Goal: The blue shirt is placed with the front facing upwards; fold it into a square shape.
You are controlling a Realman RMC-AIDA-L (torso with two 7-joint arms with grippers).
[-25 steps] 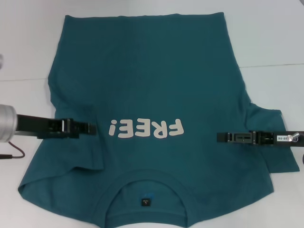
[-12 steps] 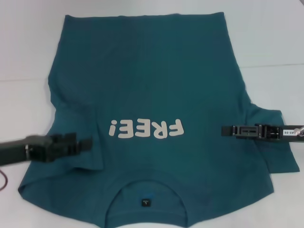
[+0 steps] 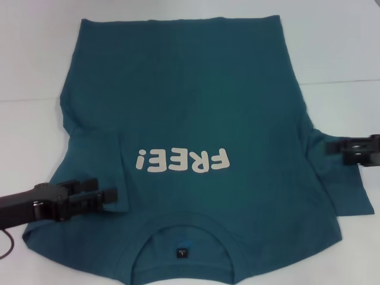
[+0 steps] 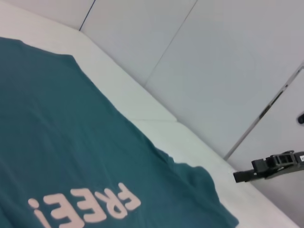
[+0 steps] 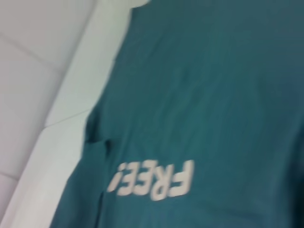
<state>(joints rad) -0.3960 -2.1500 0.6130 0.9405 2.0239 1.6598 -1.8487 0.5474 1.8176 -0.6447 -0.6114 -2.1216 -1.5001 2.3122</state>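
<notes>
The blue shirt (image 3: 190,101) lies flat on the white table, front up, with its off-white "FREE!" print (image 3: 181,160) at mid-chest and its collar (image 3: 181,234) at the near edge. My left gripper (image 3: 108,189) hovers over the shirt's near left shoulder, above the folded-in left sleeve, open and holding nothing. At the far right my right gripper (image 3: 331,146) hangs above the right sleeve (image 3: 347,190). The left wrist view shows the shirt (image 4: 57,156) and the right gripper (image 4: 243,175) beyond it. The right wrist view shows the shirt (image 5: 204,104) and the print, with the white table and wall at the left.
The white table (image 3: 344,47) runs past the shirt on both sides and at the back. A seam in the tabletop (image 3: 338,82) crosses behind the right sleeve. A thin dark cable (image 3: 7,248) hangs under my left arm at the near left.
My left gripper has swung toward the near left shoulder and turned. My right gripper has drawn back to the right, off the chest and out over the sleeve. The shirt has not moved.
</notes>
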